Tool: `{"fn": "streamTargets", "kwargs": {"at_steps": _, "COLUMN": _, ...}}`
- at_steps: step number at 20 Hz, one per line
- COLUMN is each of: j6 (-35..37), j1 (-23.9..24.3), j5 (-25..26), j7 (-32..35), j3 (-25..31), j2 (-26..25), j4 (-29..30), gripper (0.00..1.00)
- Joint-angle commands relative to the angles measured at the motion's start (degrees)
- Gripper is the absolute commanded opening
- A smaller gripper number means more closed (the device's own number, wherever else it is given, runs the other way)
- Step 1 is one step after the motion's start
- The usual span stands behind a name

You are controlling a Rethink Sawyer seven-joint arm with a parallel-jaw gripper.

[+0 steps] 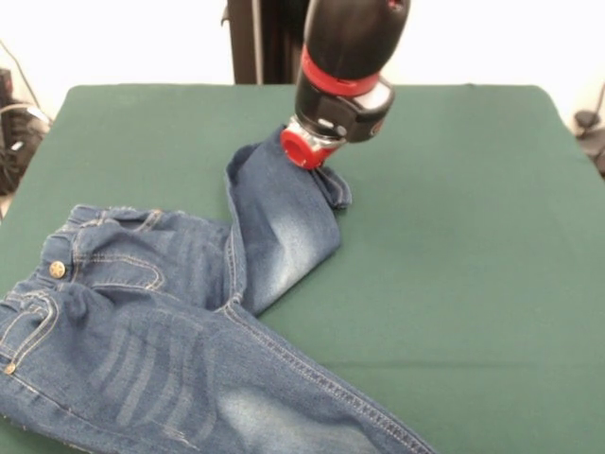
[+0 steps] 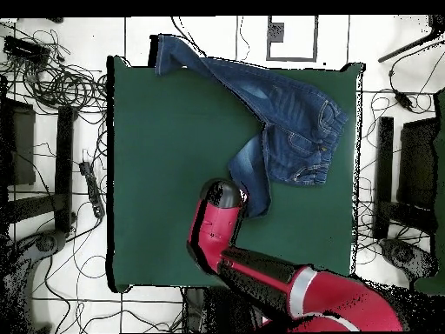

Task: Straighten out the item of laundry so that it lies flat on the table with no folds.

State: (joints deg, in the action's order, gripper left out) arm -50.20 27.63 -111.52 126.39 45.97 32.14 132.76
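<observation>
Nearest you in the front view, the jeans (image 1: 170, 331) run off the bottom and left edges, so you lose the lower part of the waistband and most of one leg. You can still read the brass button (image 1: 58, 270), the tan stitching and the faded whitish patches on the thighs.

The overhead view fills in what is cut off there: that leg stretches straight toward a corner of the table (image 2: 165, 165), and its cuff (image 2: 167, 50) hangs past the table's edge. The waist end lies near the opposite side of the table.

Farther back in the front view, the other leg is bent up from the crotch toward the arm, its denim creased and doubled over at the far end. So the jeans (image 2: 278, 117) lie partly spread, with this leg not flat.

At that folded end sits the gripper (image 1: 307, 151), right down on the cloth. You see only its red collar and the black housing above it; the fingers are buried behind the collar and the fabric, so you cannot tell whether the jaws are wide, narrow or closed on the denim. From overhead the arm (image 2: 261, 270) covers the gripper entirely, and the end of the bent leg disappears under it.
</observation>
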Motion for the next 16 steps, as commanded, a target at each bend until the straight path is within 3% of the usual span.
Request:
{"fn": "streamTargets", "kwargs": {"at_steps": 1, "j6": -9.7, "j1": -3.6, "j5": -8.2, "j7": -12.3, "j3": 0.9, "j2": -2.8, "j4": -7.5, "gripper": 0.0}}
{"fn": "streamTargets", "kwargs": {"at_steps": 2, "j6": -21.3, "j1": -7.3, "j5": -12.6, "j7": -19.5, "j3": 0.1, "j2": -1.8, "j4": -10.3, "gripper": 0.0}}
{"fn": "streamTargets", "kwargs": {"at_steps": 10, "j6": -14.8, "j1": -6.0, "j5": -5.2, "j7": -12.2, "j3": -1.5, "j2": -8.0, "j4": -9.8, "gripper": 0.0}}
{"fn": "streamTargets", "kwargs": {"at_steps": 16, "j6": -15.8, "j1": -6.5, "j5": -11.4, "j7": -8.6, "j3": 2.7, "j2": -5.1, "j4": -8.9, "gripper": 0.0}}
